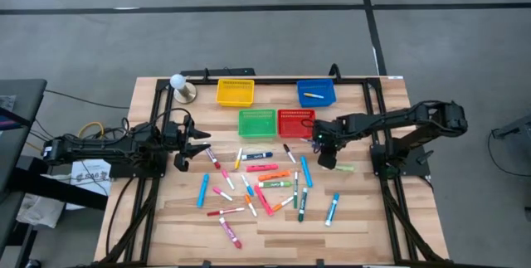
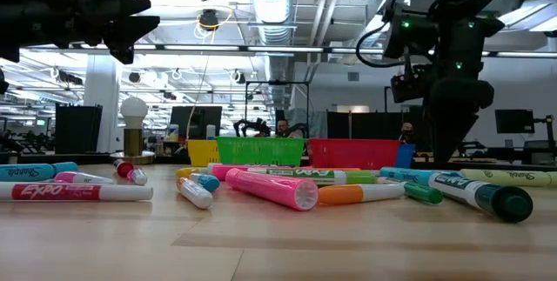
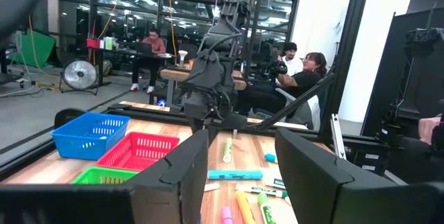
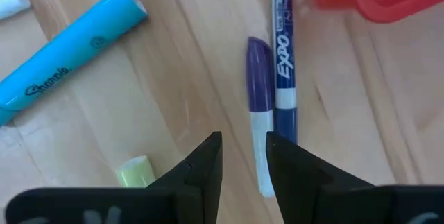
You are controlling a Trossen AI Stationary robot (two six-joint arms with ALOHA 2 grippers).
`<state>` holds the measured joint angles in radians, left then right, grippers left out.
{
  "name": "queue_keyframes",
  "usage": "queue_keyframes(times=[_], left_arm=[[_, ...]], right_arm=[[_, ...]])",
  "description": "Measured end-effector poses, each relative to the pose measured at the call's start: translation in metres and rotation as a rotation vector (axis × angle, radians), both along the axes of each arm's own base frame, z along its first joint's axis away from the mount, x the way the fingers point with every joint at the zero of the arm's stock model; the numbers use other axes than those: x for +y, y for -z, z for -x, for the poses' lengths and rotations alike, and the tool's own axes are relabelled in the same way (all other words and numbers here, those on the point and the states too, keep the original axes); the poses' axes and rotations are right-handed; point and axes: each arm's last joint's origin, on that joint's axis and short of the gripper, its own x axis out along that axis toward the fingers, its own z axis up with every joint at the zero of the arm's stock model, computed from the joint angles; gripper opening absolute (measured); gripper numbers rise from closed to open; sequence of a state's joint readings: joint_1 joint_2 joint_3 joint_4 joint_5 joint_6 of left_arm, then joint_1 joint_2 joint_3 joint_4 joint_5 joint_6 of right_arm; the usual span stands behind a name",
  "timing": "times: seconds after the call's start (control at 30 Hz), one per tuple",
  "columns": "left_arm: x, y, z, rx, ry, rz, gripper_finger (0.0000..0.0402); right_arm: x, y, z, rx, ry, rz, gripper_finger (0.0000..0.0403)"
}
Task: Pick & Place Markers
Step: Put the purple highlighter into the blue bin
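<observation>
Many markers (image 1: pixel 265 181) in pink, orange, blue, green and white lie flat and scattered on the wooden table. My right gripper (image 4: pixel 244 158) points down just in front of the red basket (image 1: pixel 296 122). It is open by a narrow gap, and its fingers stand over either side of a purple-capped white marker (image 4: pixel 258 78). That marker lies on the table beside a blue marker (image 4: pixel 283 57). My left gripper (image 3: pixel 239 175) waits open at the table's left side (image 1: pixel 191 139), level, with nothing between its fingers.
Yellow (image 1: pixel 235 92), blue (image 1: pixel 316 93) and green (image 1: pixel 256 122) baskets stand at the far side; the blue one holds a yellow marker (image 1: pixel 313 95). A light-blue highlighter (image 4: pixel 66 61) and a yellow-green marker end (image 4: pixel 135 172) lie close to my right gripper. A lamp (image 1: pixel 180 85) stands far left.
</observation>
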<state>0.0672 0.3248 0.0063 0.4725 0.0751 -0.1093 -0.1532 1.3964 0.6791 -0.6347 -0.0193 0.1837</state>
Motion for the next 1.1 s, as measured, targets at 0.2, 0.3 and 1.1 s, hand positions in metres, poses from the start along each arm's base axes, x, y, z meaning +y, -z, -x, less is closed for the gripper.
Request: queue_keyframes(times=[0.2, 0.3, 1.1], left_arm=[[0.0, 0.0, 0.0, 0.0, 0.0, 0.0, 0.0167], [0.0, 0.0, 0.0, 0.0, 0.0, 0.0, 0.0167], [0.0, 0.001, -0.001, 0.006, 0.0, 0.001, 0.0167]], right_arm=[[-0.002, 0.0, -0.001, -0.012, 0.012, 0.05, 0.0103], [-0.002, 0.0, -0.002, -0.019, 0.012, 0.051, 0.0103], [-0.002, 0.021, -0.01, 0.047, 0.006, 0.036, 0.0102]])
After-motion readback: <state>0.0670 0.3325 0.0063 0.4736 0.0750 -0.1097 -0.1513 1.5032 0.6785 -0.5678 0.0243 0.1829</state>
